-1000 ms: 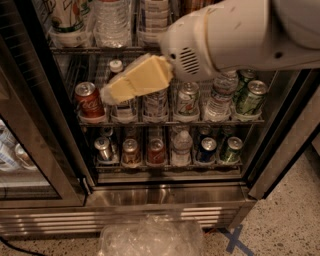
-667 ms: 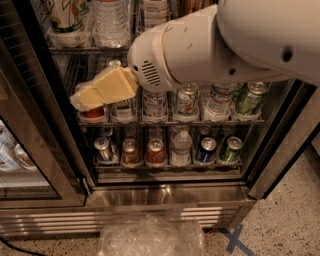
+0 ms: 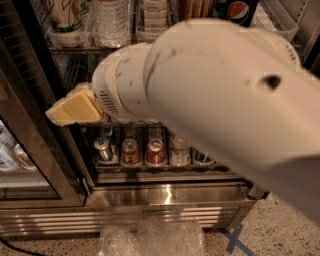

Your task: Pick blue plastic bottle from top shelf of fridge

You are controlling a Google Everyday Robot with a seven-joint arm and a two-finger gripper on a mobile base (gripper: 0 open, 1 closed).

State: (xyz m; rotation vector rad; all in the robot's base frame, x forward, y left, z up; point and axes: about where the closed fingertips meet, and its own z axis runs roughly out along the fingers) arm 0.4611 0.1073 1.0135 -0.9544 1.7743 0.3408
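Swinging left: claw now low and wide of the target

Item one, the gripper [image 3: 75,106]: a cream claw with nothing visibly in it; whether it is open or closed cannot be told; it sits below the upper rack [image 3: 75,50], at that rack's left end, near the fridge [image 3: 165,192] door post; over the past second it has tracked steadily left and a little down from under the rack's middle.

Item two, the arm [image 3: 215,85]: it now fills about a third of the view and hides the shelf directly below the rack.

Item three, the blue plastic bottle [image 3: 155,15]: judged to be the white-labelled bottle standing on the rack, cropped by the top edge; untouched.

Item four, the cans [image 3: 131,151], well below the rack: undisturbed.

Finding: no grasp begun; the claw would need to rise above the rack and come back right.
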